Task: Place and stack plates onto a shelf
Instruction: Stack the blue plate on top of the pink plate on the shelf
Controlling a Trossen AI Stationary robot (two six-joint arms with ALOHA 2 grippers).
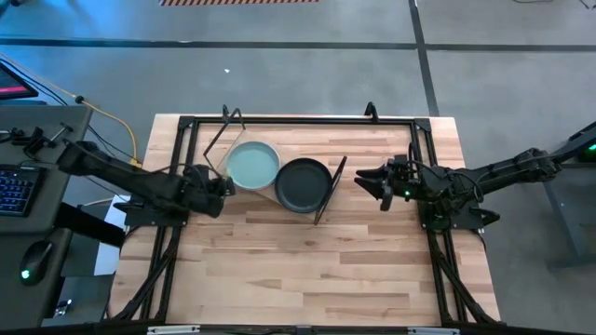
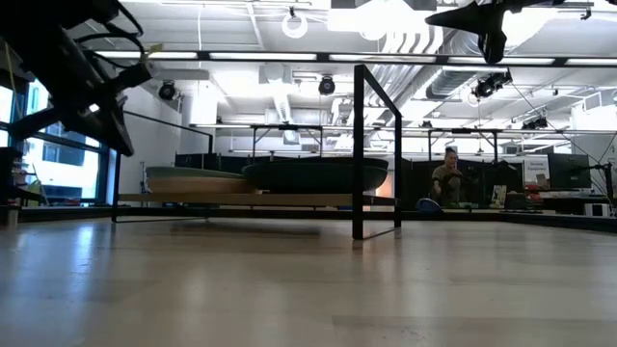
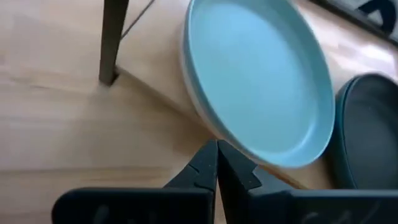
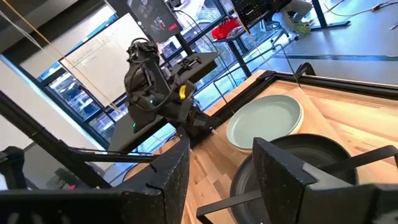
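Observation:
The pale wood shelf (image 1: 276,193) with black frame ends stands on the far middle of the table. On it lie a light mint plate (image 1: 253,166) (image 3: 255,81) with a paler rim showing under it, and to its right a dark plate (image 1: 303,184) (image 4: 292,165). Whether another plate lies under the dark one, I cannot tell. My left gripper (image 1: 225,186) (image 3: 216,163) is shut, raised just left of the mint plate's rim. My right gripper (image 1: 377,182) (image 4: 221,186) is open, hovering right of the shelf's right frame end (image 1: 331,191).
Black frame rails (image 1: 177,167) run along the table's left, right and far sides. The near half of the butcher-block top (image 1: 298,270) is bare wood. A desk with a keyboard (image 1: 14,186) stands left of the table. A person (image 2: 448,178) sits far off in the room.

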